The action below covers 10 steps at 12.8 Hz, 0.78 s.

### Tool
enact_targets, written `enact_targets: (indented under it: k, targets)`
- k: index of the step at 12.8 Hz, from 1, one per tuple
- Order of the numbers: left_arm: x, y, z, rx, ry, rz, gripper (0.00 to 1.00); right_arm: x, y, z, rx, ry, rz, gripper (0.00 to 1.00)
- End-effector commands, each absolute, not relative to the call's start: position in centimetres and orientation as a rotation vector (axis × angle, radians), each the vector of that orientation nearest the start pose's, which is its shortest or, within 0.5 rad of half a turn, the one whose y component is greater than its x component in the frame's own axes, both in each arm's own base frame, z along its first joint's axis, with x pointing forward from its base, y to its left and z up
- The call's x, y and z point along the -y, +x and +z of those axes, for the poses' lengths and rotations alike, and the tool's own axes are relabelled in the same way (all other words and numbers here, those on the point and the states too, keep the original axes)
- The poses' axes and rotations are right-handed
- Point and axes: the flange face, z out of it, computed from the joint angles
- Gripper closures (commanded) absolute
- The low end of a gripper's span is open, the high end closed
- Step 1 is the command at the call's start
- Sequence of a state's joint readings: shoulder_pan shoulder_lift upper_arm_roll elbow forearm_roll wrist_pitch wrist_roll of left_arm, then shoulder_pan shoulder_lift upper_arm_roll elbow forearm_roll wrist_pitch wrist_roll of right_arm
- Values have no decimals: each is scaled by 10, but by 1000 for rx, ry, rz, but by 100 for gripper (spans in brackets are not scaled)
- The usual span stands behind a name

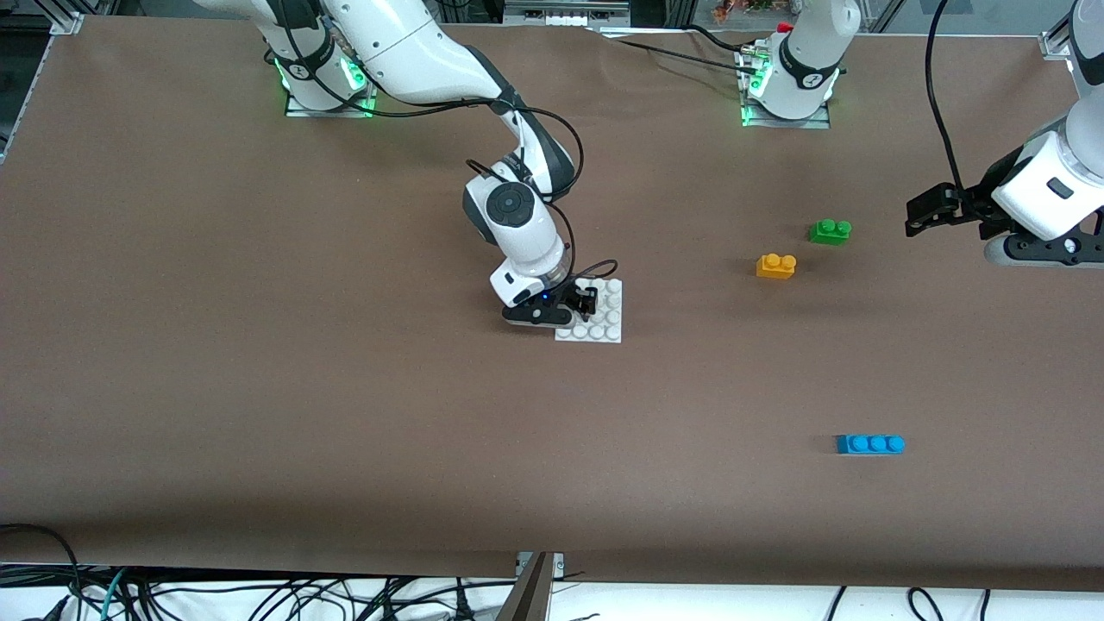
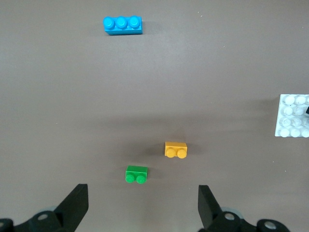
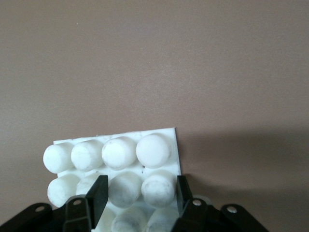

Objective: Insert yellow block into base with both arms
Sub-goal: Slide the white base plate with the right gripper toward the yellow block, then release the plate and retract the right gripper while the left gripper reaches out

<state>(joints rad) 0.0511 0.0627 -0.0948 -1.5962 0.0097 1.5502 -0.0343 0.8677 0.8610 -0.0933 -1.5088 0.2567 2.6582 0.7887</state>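
Observation:
The yellow block (image 1: 775,266) lies alone on the brown table, apart from both grippers; it also shows in the left wrist view (image 2: 175,149). The white studded base (image 1: 604,319) lies flat near the table's middle. My right gripper (image 1: 580,304) is down on the base. In the right wrist view (image 3: 139,195) its fingers are closed around two studs at an edge of the base (image 3: 120,151). My left gripper (image 1: 927,211) hangs open and empty above the table at the left arm's end. Its fingers (image 2: 142,208) stand wide apart.
A green two-stud brick (image 1: 830,230) lies just farther from the front camera than the yellow block, and shows in the left wrist view (image 2: 136,174). A blue three-stud brick (image 1: 869,443) lies nearer the front camera. The base's edge also shows in the left wrist view (image 2: 292,116).

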Motion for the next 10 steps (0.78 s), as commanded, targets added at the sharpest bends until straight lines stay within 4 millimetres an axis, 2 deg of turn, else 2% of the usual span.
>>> enact_targets:
  k: [1, 2, 3, 5, 8, 10]
  targets:
    - [24, 570, 582, 5, -3165, 174, 0, -526, 517, 159, -288, -2859, -189, 28]
    - [24, 570, 582, 5, -3165, 174, 0, -523, 522, 165, -293, -2854, -193, 24]
    - [24, 570, 582, 3, -3165, 174, 0, -516, 531, 176, -314, -2842, -202, 15]
    - [24, 570, 582, 5, -3165, 174, 0, -498, 549, 203, -357, -2857, -153, 11]
    - [24, 570, 582, 3, -3165, 174, 0, -456, 577, 269, -390, -2891, -49, 1]
    - [25, 570, 582, 3, -3165, 174, 0, -421, 591, 320, -335, -2919, -19, 1]
